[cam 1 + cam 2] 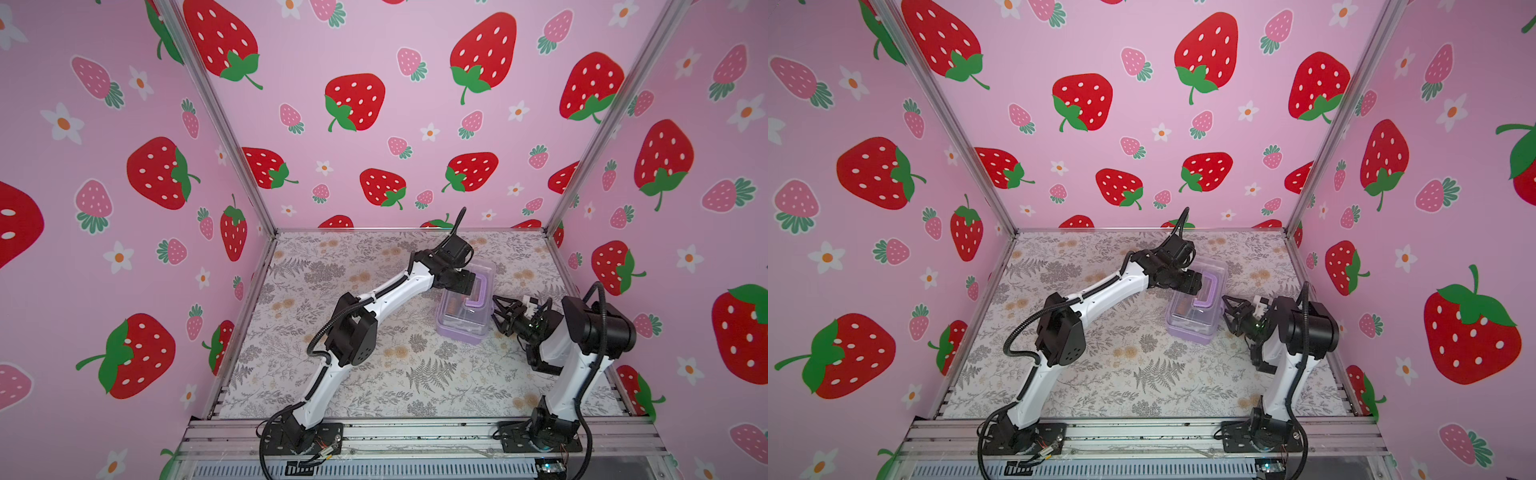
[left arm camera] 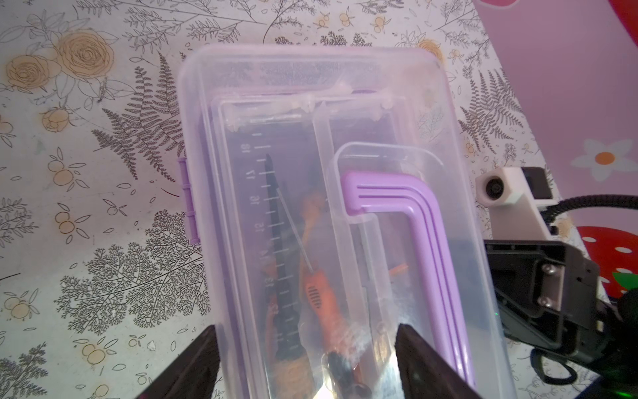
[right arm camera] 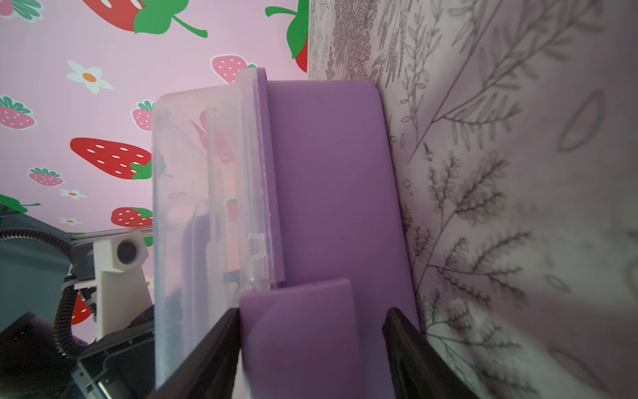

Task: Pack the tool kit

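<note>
Left gripper (image 2: 305,330), jaws apart, sits over the clear lid (image 2: 262,138); whether it touches is unclear. Right gripper (image 3: 310,311), jaws apart, straddles 1 lilac latch (image 3: 300,345). Tools (image 2: 316,293) blur through the lid. The box (image 1: 463,320) lies flat, long axis toward the back wall, on a floral table (image 1: 374,374) inside strawberry walls (image 1: 395,124).

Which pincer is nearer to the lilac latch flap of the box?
Right. The right pincer has its open jaws either side of the latch flap; the left pincer is above the clear lid, beside the handle.
</note>
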`<state>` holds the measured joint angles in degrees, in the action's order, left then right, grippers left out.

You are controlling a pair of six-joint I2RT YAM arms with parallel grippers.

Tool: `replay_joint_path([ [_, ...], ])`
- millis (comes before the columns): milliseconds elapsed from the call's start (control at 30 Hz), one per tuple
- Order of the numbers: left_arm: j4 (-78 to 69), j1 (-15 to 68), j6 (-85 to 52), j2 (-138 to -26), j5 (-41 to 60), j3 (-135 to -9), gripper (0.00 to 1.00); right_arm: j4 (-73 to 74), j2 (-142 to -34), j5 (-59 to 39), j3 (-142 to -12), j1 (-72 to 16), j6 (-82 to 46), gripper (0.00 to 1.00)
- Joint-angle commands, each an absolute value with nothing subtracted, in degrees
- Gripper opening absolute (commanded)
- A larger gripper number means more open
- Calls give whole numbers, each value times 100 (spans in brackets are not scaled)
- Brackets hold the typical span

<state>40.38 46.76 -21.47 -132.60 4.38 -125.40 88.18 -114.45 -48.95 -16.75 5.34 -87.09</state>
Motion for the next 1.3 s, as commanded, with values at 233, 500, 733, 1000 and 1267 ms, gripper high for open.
replay_joint_path([
  [233, 4198, 4812, -2057, -13663, 748, -12418, 80, 10714, -11626, -5023, -1183, 598, -8729, 77],
  [500, 4183, 4805, -2077, -13669, 755, -12404, 80, 10704, -11301, -5064, -1346, 603, -8922, 77],
  [733, 4192, 4792, -2075, -13657, 748, -12389, 80, 10705, -11259, -5080, -1225, 650, -8912, 68],
  [1000, 4142, 4795, -2078, -13584, 752, -12276, 80, 10714, -11454, -5038, -1190, 677, -8903, 54],
  [1267, 4105, 4786, -2101, -13605, 921, -12276, 80, 10714, -11512, -5038, -1302, 682, -8938, 31],
])
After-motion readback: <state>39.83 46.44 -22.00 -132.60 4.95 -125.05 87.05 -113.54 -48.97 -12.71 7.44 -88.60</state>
